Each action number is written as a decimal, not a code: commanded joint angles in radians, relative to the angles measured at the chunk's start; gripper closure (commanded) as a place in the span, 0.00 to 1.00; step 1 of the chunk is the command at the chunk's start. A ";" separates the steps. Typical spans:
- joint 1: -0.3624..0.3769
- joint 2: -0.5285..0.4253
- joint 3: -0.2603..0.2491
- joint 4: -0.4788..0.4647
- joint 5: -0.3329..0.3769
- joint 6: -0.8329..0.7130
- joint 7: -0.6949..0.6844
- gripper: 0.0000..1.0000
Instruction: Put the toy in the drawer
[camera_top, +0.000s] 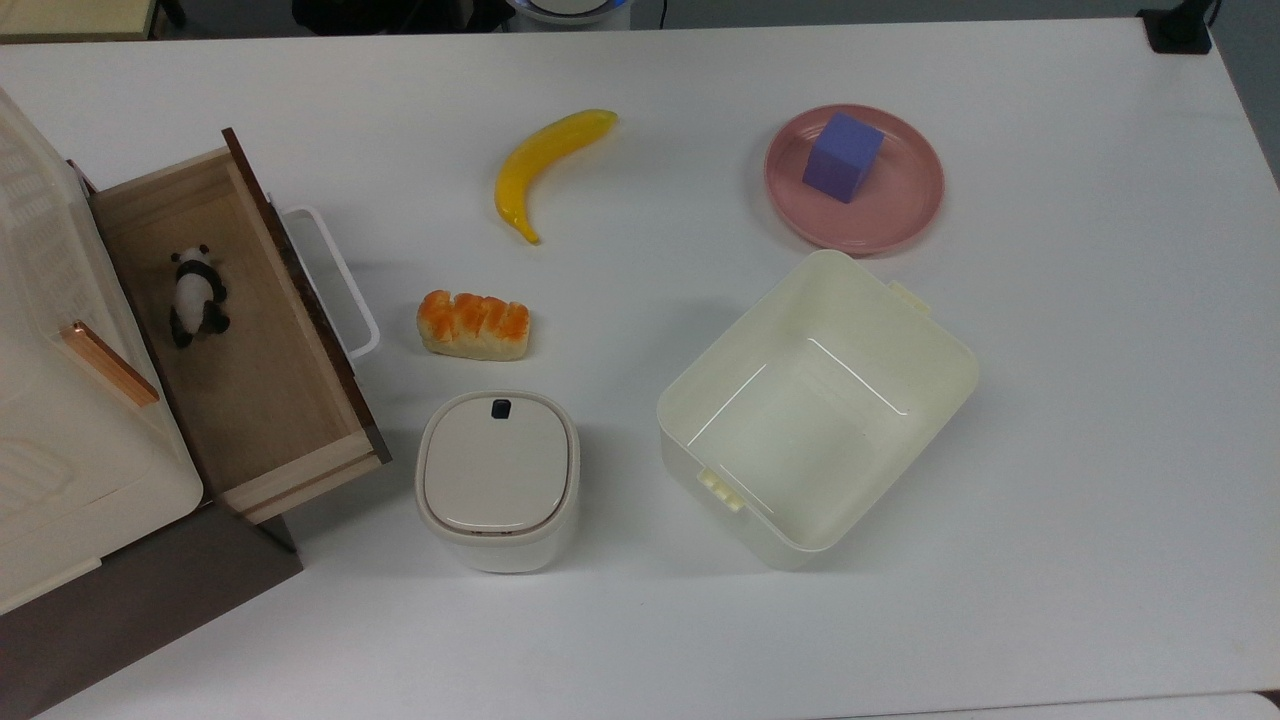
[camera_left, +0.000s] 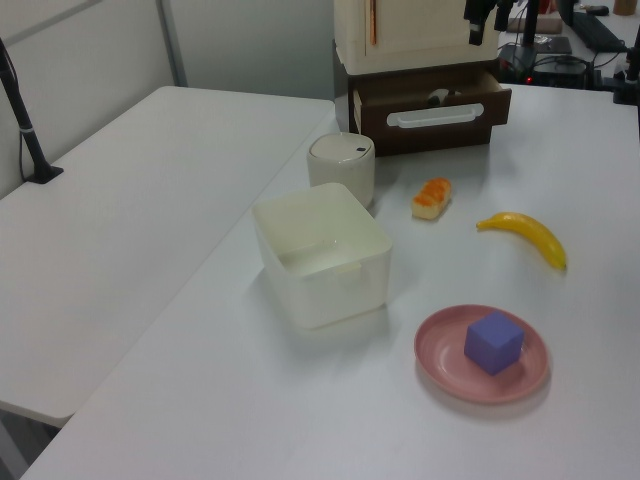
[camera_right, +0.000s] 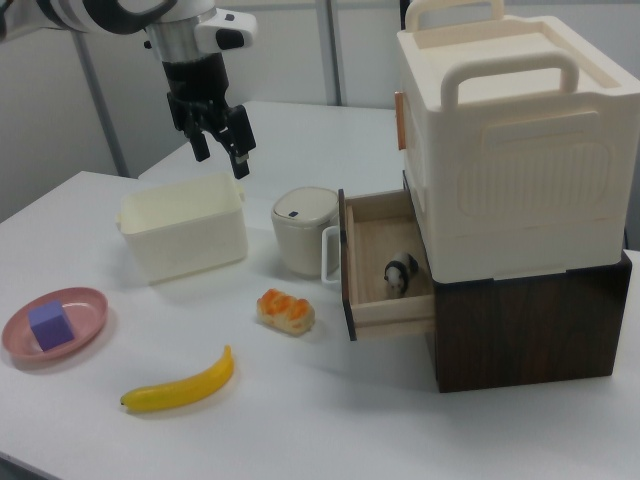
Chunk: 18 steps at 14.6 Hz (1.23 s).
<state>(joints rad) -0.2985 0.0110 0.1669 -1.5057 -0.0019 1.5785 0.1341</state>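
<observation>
The toy (camera_top: 198, 295), a tiny black-and-white panda, lies on the wood floor of the drawer (camera_top: 262, 385), near its back. The drawer stands pulled out, its dark front panel and white loop handle (camera_top: 335, 280) facing the table. The right view has the toy (camera_right: 400, 275) inside the drawer (camera_right: 368, 235) as well, and the left view has it (camera_left: 438, 97) just behind the front panel (camera_left: 432, 108). My gripper (camera_right: 221, 152) hangs high above the table, well to the right view's left of the drawer, open, with nothing between its fingers.
On the table lie a yellow banana (camera_top: 545, 165) and a bread roll (camera_top: 472, 325). A lidded white canister (camera_top: 497, 478), a cream bin (camera_top: 925, 350) and a pink plate (camera_top: 905, 215) with a purple cube (camera_top: 843, 157) stand there too. A cream box (camera_right: 500, 130) sits over the drawer.
</observation>
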 joint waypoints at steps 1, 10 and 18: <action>0.002 -0.034 -0.018 -0.036 0.014 -0.014 -0.018 0.00; 0.119 -0.023 -0.102 -0.033 0.025 0.006 0.131 0.00; 0.262 -0.019 -0.245 -0.021 0.023 0.009 0.131 0.00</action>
<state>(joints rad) -0.0666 0.0113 -0.0471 -1.5082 0.0042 1.5778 0.2470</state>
